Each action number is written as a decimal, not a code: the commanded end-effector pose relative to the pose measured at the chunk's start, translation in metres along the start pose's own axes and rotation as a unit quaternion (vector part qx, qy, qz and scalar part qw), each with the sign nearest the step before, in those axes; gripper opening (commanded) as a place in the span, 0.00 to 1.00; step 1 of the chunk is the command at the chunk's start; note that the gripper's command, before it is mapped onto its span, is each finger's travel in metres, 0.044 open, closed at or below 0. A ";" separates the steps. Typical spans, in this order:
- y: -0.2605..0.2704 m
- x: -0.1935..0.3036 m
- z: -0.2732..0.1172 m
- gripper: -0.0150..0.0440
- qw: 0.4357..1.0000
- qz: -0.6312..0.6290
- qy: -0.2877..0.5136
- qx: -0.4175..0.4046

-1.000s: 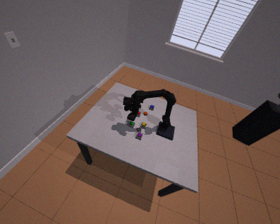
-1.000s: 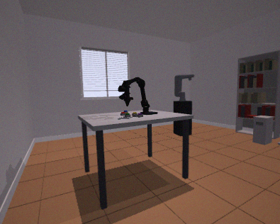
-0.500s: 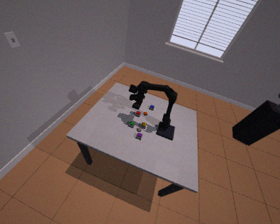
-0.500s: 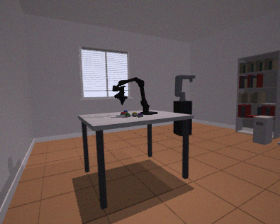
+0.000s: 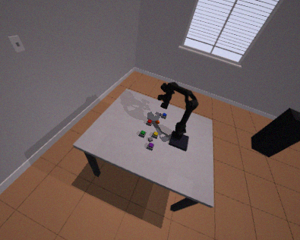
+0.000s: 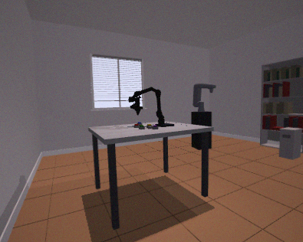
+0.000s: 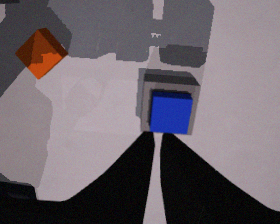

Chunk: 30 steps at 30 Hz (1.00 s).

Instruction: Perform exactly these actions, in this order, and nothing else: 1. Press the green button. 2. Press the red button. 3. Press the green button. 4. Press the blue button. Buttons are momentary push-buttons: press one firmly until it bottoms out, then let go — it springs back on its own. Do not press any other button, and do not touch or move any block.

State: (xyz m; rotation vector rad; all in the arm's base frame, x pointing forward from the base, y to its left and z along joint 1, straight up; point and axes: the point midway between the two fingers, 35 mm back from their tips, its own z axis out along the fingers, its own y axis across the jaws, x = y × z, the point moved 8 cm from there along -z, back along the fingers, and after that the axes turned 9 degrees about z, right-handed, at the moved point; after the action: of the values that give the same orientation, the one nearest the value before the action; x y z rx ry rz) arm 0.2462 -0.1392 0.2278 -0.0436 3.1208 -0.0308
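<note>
1. The buttons sit in a cluster on the table (image 5: 115, 152), just beside the arm's base (image 5: 179, 142).
2. In the top view, the blue button (image 5: 164, 115) lies farthest back, with the red button (image 5: 150, 121) and an orange block (image 5: 157, 121) before it.
3. The green button (image 5: 142, 133) and yellow button (image 5: 155, 134) lie nearer, and the purple button (image 5: 150, 145) nearest.
4. The gripper (image 7: 156, 137), fingers together, hangs above the blue button, apart from it.
</note>
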 end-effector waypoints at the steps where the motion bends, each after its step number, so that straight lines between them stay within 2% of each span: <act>1: -0.023 0.024 0.000 0.29 1.000 -0.006 0.001 0.001; 7: -0.023 0.024 0.002 0.29 1.000 -0.006 0.001 0.001; 13: -0.023 0.024 0.060 0.29 1.000 -0.006 0.001 0.001; 30: -0.024 0.024 0.080 0.29 1.000 -0.006 0.001 0.001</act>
State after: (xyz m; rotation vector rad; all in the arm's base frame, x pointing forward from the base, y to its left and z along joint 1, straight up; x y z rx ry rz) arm 0.2253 -0.1654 0.1568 -0.0551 3.1152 -0.0405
